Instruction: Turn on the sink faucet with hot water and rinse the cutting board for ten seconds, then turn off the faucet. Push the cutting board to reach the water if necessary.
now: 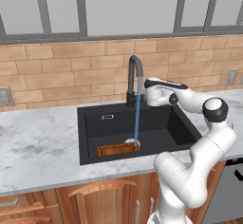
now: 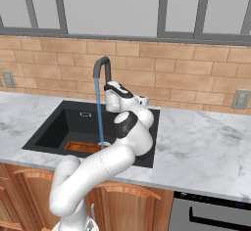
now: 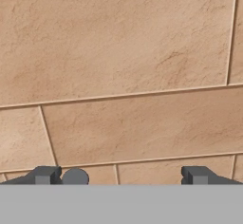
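Water (image 1: pixel 137 109) is hitting the stiff, likely slick cutting board (image 1: pixel 116 149), best pushed by its rim; gripper (image 3: pixel 120 175) is hanging wide open, empty.

We held our arm (image 1: pixel 190 171) bent high, rising from the base, folding at the elbow (image 1: pixel 216 110) and reaching forward and to the left with the forearm roughly level. Our hand (image 1: pixel 159 92) lay horizontal, pointing toward the wall. In the hand view our gripper (image 3: pixel 118 175) had its two dark fingertips (image 3: pixel 45 174) spread wide apart, with the faucet handle's round dark end between them, near the left one.
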### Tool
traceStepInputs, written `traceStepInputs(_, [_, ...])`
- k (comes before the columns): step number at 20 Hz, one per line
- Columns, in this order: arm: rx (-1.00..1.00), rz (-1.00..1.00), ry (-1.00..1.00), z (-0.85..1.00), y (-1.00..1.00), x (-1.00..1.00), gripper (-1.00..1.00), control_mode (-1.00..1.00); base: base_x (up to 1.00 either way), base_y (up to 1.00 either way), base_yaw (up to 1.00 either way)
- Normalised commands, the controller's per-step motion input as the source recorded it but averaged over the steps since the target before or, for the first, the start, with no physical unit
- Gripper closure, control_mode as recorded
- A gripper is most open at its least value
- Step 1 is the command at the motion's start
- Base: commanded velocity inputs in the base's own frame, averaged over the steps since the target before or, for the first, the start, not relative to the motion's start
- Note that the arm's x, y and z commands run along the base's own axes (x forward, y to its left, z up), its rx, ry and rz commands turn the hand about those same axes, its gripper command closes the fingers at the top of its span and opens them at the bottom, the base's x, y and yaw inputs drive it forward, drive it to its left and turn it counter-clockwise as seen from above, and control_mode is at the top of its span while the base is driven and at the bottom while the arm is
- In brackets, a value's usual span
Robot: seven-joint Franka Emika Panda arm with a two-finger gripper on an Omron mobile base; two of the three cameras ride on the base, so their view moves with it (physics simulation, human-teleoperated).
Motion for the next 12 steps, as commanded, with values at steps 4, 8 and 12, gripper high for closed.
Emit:
traceStepInputs(4, [0.00, 0.00, 0.00, 0.00, 0.00, 0.00, -1.00, -1.00, 0.00, 0.00, 0.00])
traceStepInputs(8, [0.00, 0.00, 0.00, 0.00, 0.00, 0.00, -1.00, -1.00, 0.00, 0.00, 0.00])
traceStepInputs(12, [0.00, 0.00, 0.00, 0.00, 0.00, 0.00, -1.00, -1.00, 0.00, 0.00, 0.00])
